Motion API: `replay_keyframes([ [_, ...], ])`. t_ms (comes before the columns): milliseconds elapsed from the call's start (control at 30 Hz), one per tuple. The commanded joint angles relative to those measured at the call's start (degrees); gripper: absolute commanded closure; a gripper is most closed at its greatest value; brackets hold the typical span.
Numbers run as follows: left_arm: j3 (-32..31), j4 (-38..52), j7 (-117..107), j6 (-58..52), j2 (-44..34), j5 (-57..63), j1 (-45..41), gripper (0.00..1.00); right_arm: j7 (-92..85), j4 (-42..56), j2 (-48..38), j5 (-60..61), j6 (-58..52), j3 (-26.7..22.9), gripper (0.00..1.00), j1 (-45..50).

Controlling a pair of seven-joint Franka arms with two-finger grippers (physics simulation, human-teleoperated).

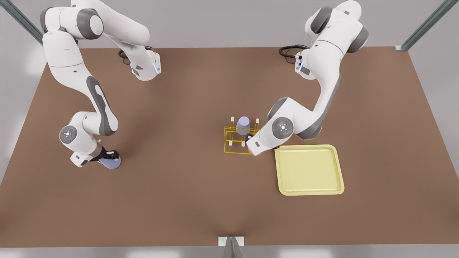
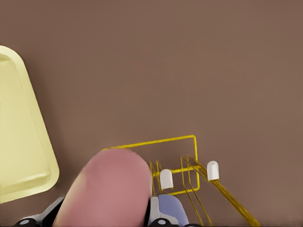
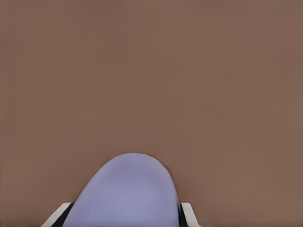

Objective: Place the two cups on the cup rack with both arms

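Observation:
My left gripper (image 1: 250, 142), at the end of the arm on the front view's right, is shut on the pale pink cup (image 2: 111, 189). It holds the cup right at the near side of the yellow wire cup rack (image 1: 236, 144), whose cream pegs (image 2: 166, 178) stand close beside the cup. A lavender cup (image 1: 243, 125) sits upside down on the rack. On the front view's left, my right gripper (image 1: 109, 156) is shut on the other lavender cup (image 1: 111, 163), low over the table and far from the rack; its fingers (image 3: 188, 213) flank the cup (image 3: 128, 194).
A flat pale-yellow tray (image 1: 308, 147) lies on the brown table (image 1: 179, 107) just beside the rack, on the front view's right. The left arm's wrist hangs over the corner between rack and tray.

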Motion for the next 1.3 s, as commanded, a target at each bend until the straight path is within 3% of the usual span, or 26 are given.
replay_keyframes([
  [0, -0.03, -0.58, -13.41, -3.17, -0.03, 0.26, -0.58, 0.13, -0.14, 0.13, 0.14, -0.21, -0.71, 0.0, 0.19, 0.01],
  [267, 0.32, -1.02, -14.73, -3.26, 1.03, 0.35, -0.75, 0.12, -0.14, 0.66, 1.54, -0.21, -0.62, 0.0, 0.19, 0.01],
  [333, 0.32, -0.93, -14.73, -3.17, 0.94, 0.35, -0.84, 0.0, -0.23, 0.92, 1.81, -0.21, -0.62, 0.0, 0.19, 0.01],
  [467, 0.41, -0.67, -14.73, -3.17, 0.85, 0.35, -0.75, 0.0, -0.23, 0.92, 1.72, -0.21, -0.62, 0.0, 0.19, 0.01],
  [533, 0.32, 4.94, -14.64, -11.67, -0.55, 3.6, 3.19, 0.0, -0.23, 1.27, 1.37, -0.21, -0.8, 0.0, 0.19, 0.01],
  [600, 0.32, 18.23, -14.2, -25.93, -0.55, 3.6, 9.08, 0.0, -0.23, 1.98, 1.28, -0.21, -1.32, 0.09, 0.19, 0.01],
  [667, 0.32, 18.49, -3.41, -28.56, -3.01, 7.99, 10.76, 0.0, -0.23, 2.33, 1.02, -0.21, -1.59, 0.26, 0.19, 0.01],
  [700, 0.76, 15.17, 9.95, -28.66, -7.31, 9.41, 11.02, 0.0, -0.23, 2.42, 1.02, -0.12, -1.59, 0.44, 0.19, 0.01],
  [733, 5.14, -0.96, 17.43, -19.65, -18.45, 9.14, 9.63, 0.0, -0.23, 2.42, 0.84, 0.05, -1.59, 0.88, 0.19, 0.09],
  [767, 8.93, -7.69, 17.0, -17.05, -23.4, 7.13, 5.93, 0.0, -0.14, 2.42, 0.4, 0.14, -2.03, 1.93, 0.19, 0.09],
  [1167, 8.76, -5.76, 15.42, -18.9, -21.38, 3.61, 6.36, 0.0, 2.15, 11.91, -1.09, 3.31, -10.82, 28.74, 0.19, 0.71],
  [1267, 8.76, -5.68, 15.33, -20.22, -21.38, 3.69, 6.36, 0.0, 4.26, 15.51, -0.21, 3.13, -10.9, 29.45, 0.19, 4.75],
])
